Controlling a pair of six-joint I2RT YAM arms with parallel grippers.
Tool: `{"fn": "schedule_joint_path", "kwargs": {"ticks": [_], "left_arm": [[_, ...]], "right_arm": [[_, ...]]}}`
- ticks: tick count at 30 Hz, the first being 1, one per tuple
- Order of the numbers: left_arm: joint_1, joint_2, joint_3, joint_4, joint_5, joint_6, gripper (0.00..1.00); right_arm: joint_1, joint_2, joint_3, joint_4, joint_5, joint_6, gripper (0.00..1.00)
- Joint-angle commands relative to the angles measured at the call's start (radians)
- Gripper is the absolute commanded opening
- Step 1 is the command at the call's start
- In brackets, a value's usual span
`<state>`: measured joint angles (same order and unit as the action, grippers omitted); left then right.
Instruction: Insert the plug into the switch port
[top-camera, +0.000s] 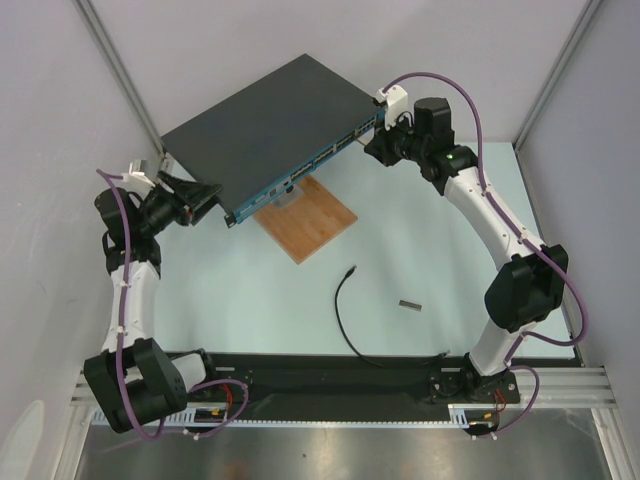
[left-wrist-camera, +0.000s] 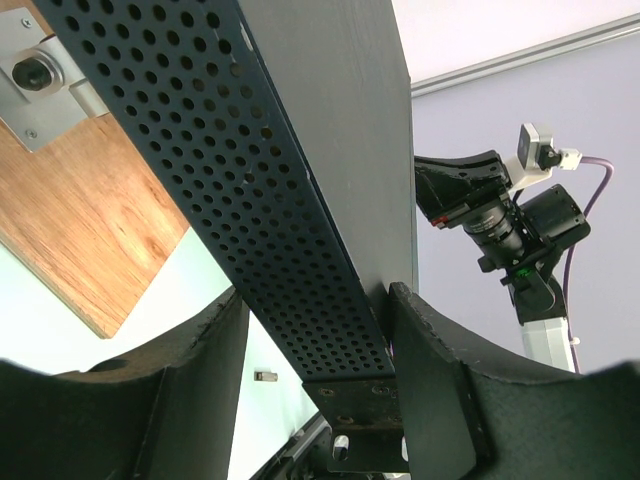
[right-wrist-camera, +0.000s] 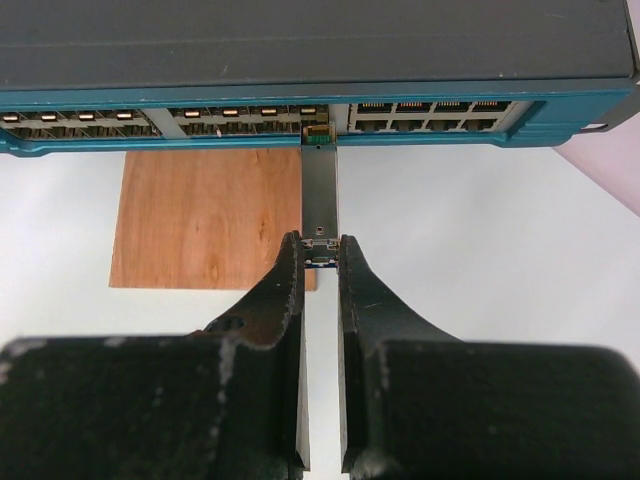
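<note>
— Right wrist view: right end effector (right-wrist-camera: 320, 252) pinching a grey piece (right-wrist-camera: 319, 190), its tip at a port (right-wrist-camera: 317, 131)?
— Yes. Left end effector (left-wrist-camera: 318, 297) clamps the switch (left-wrist-camera: 300, 230) end. Plug (top-camera: 352, 269) is the grey piece in the right end effector.

We are looking down from the top external camera, set above and behind the arm bases at the near edge of the table (top-camera: 430, 230), far enough off to take in the whole table. The left wrist camera is peering very closely along the perforated end of the dark-grey box (left-wrist-camera: 290, 190), between the fingers (left-wrist-camera: 440, 390) of the left gripper (left-wrist-camera: 318, 330), toward the right arm (left-wrist-camera: 515, 225). The right wrist camera is facing the box's teal front strip (right-wrist-camera: 560, 112) at close range. All three views are sharing the box and the wooden board (top-camera: 308, 218).
</note>
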<state>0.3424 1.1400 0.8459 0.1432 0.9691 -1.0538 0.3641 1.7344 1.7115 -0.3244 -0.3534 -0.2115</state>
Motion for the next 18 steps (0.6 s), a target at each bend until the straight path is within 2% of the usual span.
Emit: {"fn": "schedule_joint_path", "kwargs": {"ticks": [1, 18], "left_arm": [[-0.031, 0.029, 0.042, 0.065, -0.047, 0.034, 0.00], [-0.031, 0.024, 0.038, 0.072, -0.049, 0.031, 0.00]], "right_arm": [[0.021, -0.007, 0.007, 0.065, -0.001, 0.015, 0.00], [0.027, -0.036, -0.026, 0.079, 0.024, 0.012, 0.00]]}}
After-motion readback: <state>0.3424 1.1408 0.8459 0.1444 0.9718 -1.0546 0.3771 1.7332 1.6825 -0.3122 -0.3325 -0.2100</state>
